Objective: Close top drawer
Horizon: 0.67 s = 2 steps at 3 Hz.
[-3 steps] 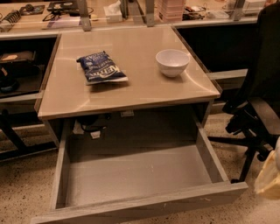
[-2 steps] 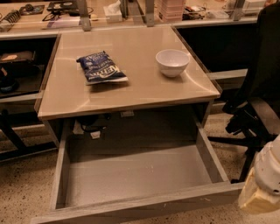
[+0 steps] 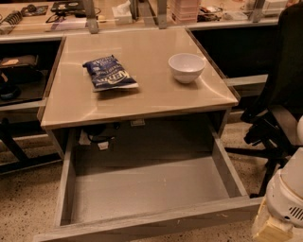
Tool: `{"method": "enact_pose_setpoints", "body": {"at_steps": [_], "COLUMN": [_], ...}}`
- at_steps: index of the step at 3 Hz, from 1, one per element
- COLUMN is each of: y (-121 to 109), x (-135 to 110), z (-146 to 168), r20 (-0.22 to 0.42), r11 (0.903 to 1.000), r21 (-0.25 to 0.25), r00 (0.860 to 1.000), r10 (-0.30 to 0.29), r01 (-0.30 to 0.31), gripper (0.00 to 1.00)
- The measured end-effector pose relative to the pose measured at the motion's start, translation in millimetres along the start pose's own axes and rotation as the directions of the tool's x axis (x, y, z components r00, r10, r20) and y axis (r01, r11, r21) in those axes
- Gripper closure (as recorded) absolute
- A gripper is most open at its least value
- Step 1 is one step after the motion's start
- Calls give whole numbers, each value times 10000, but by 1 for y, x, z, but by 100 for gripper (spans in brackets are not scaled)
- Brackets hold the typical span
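Note:
The top drawer [image 3: 151, 189] is pulled far out from under the beige tabletop [image 3: 142, 94]. Its boxy grey inside is bare, apart from a dark cable and small tags at the back left under the tabletop. Its flat grey wood-grain front [image 3: 156, 223] runs along the bottom of the camera view. My gripper [image 3: 267, 229], pale yellow under a white arm housing [image 3: 286, 194], sits at the bottom right corner. It is just beside the right end of the drawer front.
A blue chip bag [image 3: 110, 73] and a white bowl [image 3: 186, 67] sit on the tabletop. A black office chair [image 3: 279, 104] stands to the right, close to the arm. Dark shelves [image 3: 21, 80] are at the left, a cluttered counter [image 3: 128, 12] behind.
My arm and gripper have come further into view at the bottom right, moving toward the right end of the drawer front. The drawer, bag and bowl have not moved.

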<state>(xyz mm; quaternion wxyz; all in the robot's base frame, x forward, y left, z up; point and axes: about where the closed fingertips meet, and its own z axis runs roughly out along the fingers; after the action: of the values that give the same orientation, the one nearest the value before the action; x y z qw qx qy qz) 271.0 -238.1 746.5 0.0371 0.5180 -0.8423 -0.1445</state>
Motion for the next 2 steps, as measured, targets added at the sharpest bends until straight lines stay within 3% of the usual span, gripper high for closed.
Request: {"method": "enact_pose_setpoints", "body": {"at_steps": [1,2], "y": [-6,-28], "x": [-3,-18], "z": [21,48], "r20": [257,542], "r11": [9997,9991], "r21": [-194,-294], "r00": [9995,9980], "r10": [170,314], "r01": [-165,-298], "gripper": [100,100]}}
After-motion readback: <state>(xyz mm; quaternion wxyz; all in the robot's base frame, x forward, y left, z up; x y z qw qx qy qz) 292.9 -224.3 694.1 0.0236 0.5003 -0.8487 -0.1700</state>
